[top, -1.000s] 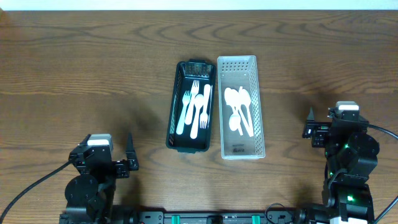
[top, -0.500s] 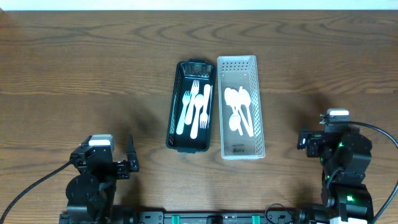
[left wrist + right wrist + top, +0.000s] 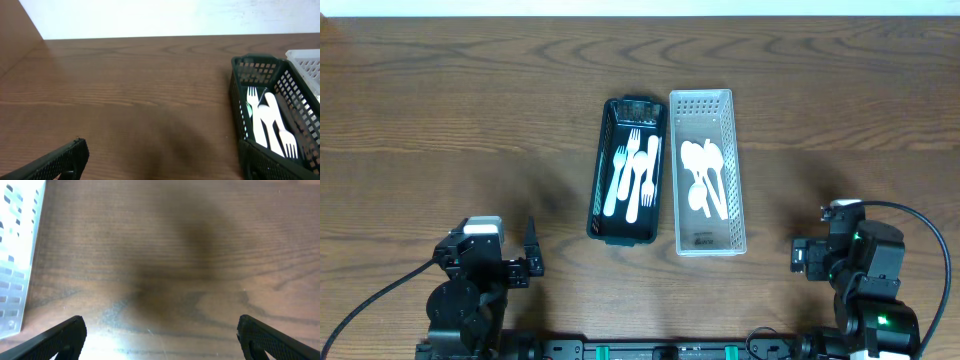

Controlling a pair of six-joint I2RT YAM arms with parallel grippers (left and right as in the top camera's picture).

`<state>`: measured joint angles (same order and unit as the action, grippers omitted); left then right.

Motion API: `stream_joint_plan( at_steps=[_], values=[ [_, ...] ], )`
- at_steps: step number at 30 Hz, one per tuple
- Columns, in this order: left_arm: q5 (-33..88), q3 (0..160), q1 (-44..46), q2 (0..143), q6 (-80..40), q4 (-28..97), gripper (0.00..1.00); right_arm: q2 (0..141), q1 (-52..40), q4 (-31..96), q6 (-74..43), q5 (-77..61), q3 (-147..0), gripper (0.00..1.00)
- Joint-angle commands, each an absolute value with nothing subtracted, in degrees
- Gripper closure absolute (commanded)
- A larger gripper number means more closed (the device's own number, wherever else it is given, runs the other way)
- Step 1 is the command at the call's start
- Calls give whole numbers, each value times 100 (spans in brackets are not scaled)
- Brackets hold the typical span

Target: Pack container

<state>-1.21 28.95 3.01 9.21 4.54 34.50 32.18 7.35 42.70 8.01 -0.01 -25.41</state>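
Note:
A black mesh bin (image 3: 628,170) in the middle of the table holds several white plastic forks (image 3: 634,172). Touching its right side, a clear perforated bin (image 3: 706,170) holds several white plastic spoons (image 3: 705,177). My left gripper (image 3: 529,253) is open and empty near the front left edge. My right gripper (image 3: 798,256) is open and empty at the front right, to the right of the clear bin's near end. The left wrist view shows the black bin (image 3: 280,120) and forks (image 3: 270,122) at right. The right wrist view shows the clear bin's corner (image 3: 17,260) at left.
Bare dark wood tabletop (image 3: 460,130) surrounds both bins. A pale wall runs along the table's far edge (image 3: 150,20). Cables trail from both arm bases at the front edge.
My right arm has drawn back toward the front edge and turned, so its gripper now sits lower and further left. The left arm and both bins have not moved.

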Motion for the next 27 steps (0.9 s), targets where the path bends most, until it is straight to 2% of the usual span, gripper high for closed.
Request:
stream_joint_plan(
  at_steps=[1, 8, 14, 20, 27],
  values=[
    [-40, 2873, 296, 886, 515, 3448, 2, 2891, 703, 4289, 840, 226, -2521, 1],
    [-40, 2873, 296, 886, 515, 3446, 2, 1354, 377, 3258, 845, -755, -2318, 1],
    [-40, 2873, 296, 884, 515, 3446, 2, 274, 126, 1326, 768, -733, -1238, 1],
    [-40, 2873, 296, 884, 515, 3446, 2, 27, -69, -375, 585, -593, -108, 1],
    [-40, 2873, 296, 884, 515, 3446, 2, 36, -196, 429, 196, -10, -32, 1]
  ],
)
